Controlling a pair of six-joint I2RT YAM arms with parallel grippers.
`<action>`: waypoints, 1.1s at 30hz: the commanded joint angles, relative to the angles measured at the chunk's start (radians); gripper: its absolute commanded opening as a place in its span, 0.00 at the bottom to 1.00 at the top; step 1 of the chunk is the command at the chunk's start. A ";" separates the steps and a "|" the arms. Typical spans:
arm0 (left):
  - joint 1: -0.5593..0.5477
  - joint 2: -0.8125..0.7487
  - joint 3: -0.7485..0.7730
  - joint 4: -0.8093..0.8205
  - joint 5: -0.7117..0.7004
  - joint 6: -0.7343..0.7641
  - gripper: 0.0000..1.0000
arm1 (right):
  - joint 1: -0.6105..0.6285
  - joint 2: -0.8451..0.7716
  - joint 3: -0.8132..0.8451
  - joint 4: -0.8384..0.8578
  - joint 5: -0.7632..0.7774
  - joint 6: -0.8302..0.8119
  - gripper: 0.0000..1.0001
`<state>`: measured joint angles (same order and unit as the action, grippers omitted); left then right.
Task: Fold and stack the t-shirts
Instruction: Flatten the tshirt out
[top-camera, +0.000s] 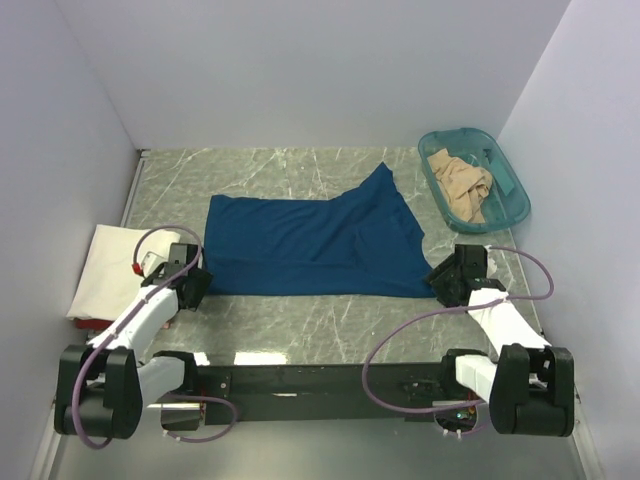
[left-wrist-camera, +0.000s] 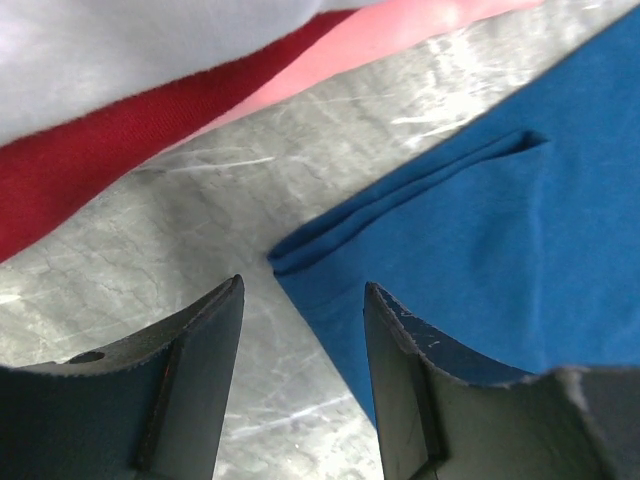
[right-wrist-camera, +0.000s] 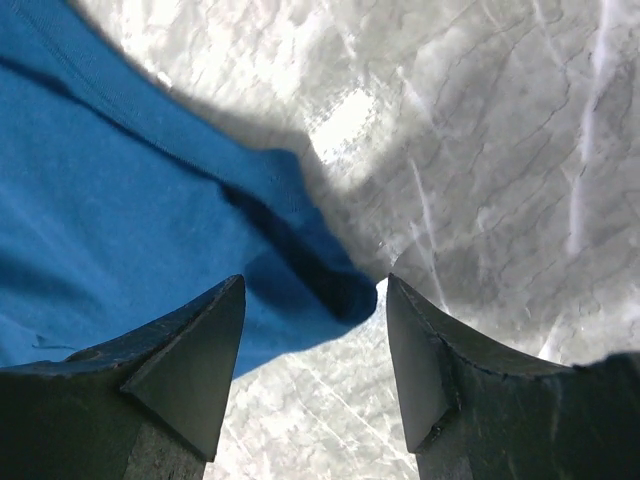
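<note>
While the deep blue soft-knit t-shirt (top-camera: 310, 245) lies spread flat across the middle of the grey marbled tabletop (top-camera: 330, 320), the step in hand appears to be taking hold of its near hem for a fold. The left fingers (left-wrist-camera: 200, 370) stand parted wide at the near-left corner of the cloth, where the hem shows a doubled, soft edge. The right fingers (right-wrist-camera: 190, 360) are slightly wider apart, straddling the rumpled near-right corner. Neither pair holds anything. The next move likely calls for both to drop, pinch the thin limp fabric through all its layers, then carry it toward the far edge together. A folded cream-white t-shirt (top-camera: 105, 270) rests by the left edge on a red cloth (left-wrist-camera: 90, 175). A crumpled tan t-shirt (top-camera: 462, 185) sits in the translucent teal plastic tub (top-camera: 517, 200) at the far-right corner.
</note>
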<state>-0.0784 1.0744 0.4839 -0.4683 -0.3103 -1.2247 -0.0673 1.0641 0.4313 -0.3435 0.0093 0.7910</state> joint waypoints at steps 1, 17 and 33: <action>-0.006 0.033 -0.004 0.051 0.011 -0.019 0.57 | -0.017 0.036 0.020 0.067 -0.005 -0.006 0.65; -0.012 0.141 0.001 0.148 0.023 0.036 0.01 | -0.026 0.139 0.041 0.160 -0.123 -0.019 0.05; -0.011 -0.143 0.271 -0.107 -0.038 0.140 0.01 | -0.065 -0.137 0.299 -0.115 -0.178 -0.073 0.00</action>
<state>-0.0887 0.9939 0.6662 -0.5041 -0.3069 -1.1343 -0.1093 1.0031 0.6327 -0.3725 -0.1524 0.7456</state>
